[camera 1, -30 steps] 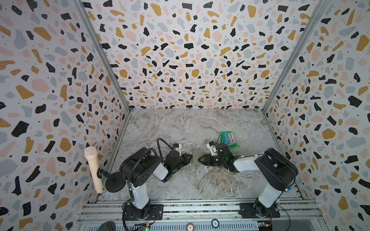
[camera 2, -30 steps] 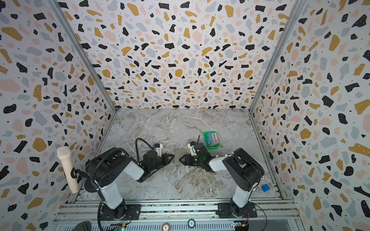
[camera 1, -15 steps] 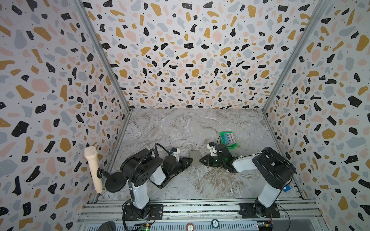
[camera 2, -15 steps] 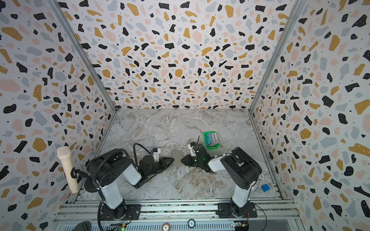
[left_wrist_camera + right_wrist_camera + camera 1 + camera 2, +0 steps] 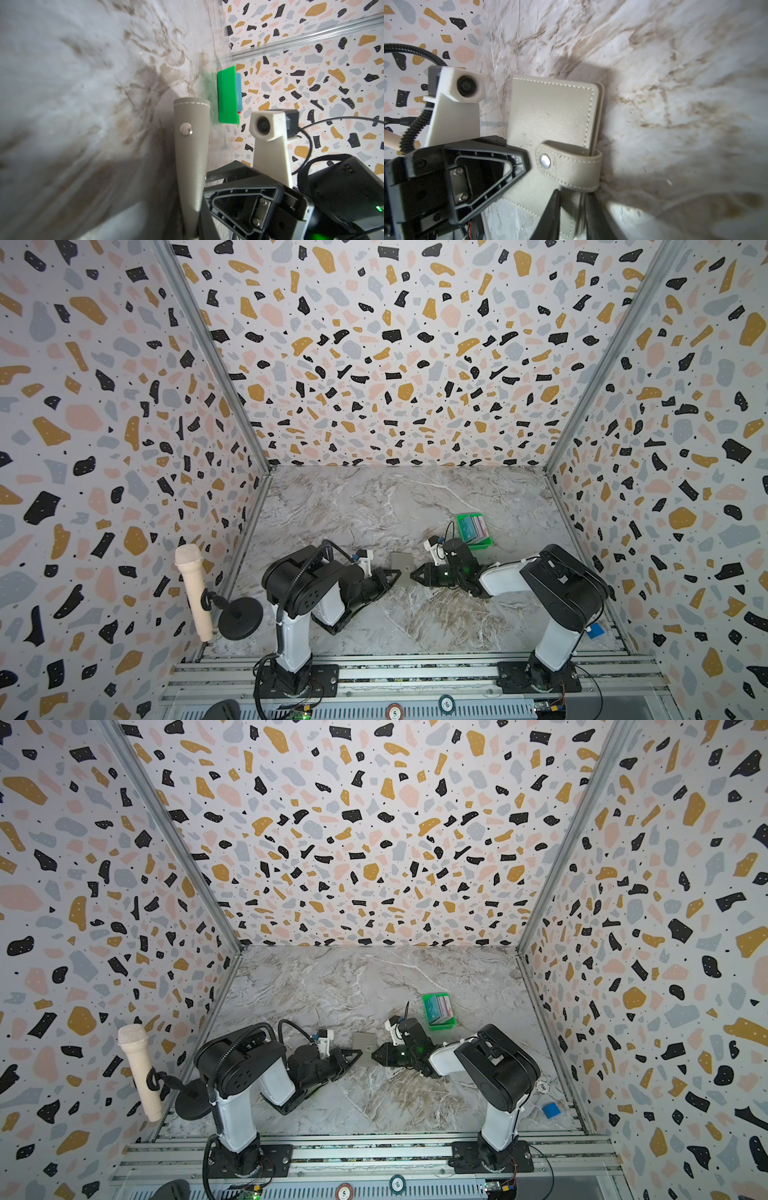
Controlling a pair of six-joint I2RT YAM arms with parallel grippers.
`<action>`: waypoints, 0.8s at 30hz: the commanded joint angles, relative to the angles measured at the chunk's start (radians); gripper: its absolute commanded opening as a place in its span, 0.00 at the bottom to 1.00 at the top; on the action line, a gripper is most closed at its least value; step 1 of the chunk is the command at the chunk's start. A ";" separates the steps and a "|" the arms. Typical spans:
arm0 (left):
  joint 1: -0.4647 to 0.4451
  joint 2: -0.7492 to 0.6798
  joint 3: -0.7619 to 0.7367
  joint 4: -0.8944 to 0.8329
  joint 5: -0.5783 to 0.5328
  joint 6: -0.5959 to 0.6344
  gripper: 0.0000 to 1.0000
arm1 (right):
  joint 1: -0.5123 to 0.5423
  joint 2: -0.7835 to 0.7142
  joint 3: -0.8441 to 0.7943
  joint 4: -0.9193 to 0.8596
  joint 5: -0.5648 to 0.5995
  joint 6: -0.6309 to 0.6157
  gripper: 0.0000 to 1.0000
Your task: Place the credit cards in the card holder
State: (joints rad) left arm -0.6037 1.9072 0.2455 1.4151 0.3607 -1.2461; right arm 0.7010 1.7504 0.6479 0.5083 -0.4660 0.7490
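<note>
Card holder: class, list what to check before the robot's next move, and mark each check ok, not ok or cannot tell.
1. Snap strap of the card holder undone: not ok, it is fastened.
2. Right gripper on the card holder: ok, its fingers pinch one edge.
3. Left gripper gripping the card holder: cannot tell; its tip is at the holder's edge.
4. Credit cards ready in the green tray: ok.

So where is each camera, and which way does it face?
Both top views: high in front, facing down at the marble table; both arms show.
Left wrist: on its arm, facing the grey-taupe folding card holder, bright-green plastic tray, right gripper; own fingers not clear.
Right wrist: on its arm, facing the holder and left gripper; own fingers flank it.
Shared: the holder.
</note>
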 commanded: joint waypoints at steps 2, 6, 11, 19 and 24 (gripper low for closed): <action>-0.010 -0.084 -0.026 -0.001 0.030 0.032 0.00 | 0.019 -0.168 0.026 -0.092 0.063 -0.087 0.31; -0.018 -0.210 -0.049 -0.082 -0.017 0.066 0.00 | 0.042 -0.331 0.017 -0.167 0.182 -0.154 0.40; -0.071 -0.441 -0.024 -0.355 -0.145 0.180 0.00 | 0.093 -0.438 0.053 -0.235 0.298 -0.195 0.48; -0.156 -0.860 0.040 -0.821 -0.462 0.354 0.00 | 0.191 -0.456 0.128 -0.299 0.462 -0.169 0.51; -0.159 -0.956 0.034 -0.875 -0.505 0.402 0.00 | 0.275 -0.454 0.167 -0.257 0.497 -0.198 0.53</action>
State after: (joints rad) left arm -0.7589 0.9783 0.2668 0.6186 -0.0692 -0.9127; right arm 0.9413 1.3125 0.7601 0.2432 -0.0235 0.5770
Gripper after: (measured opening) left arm 0.116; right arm 0.533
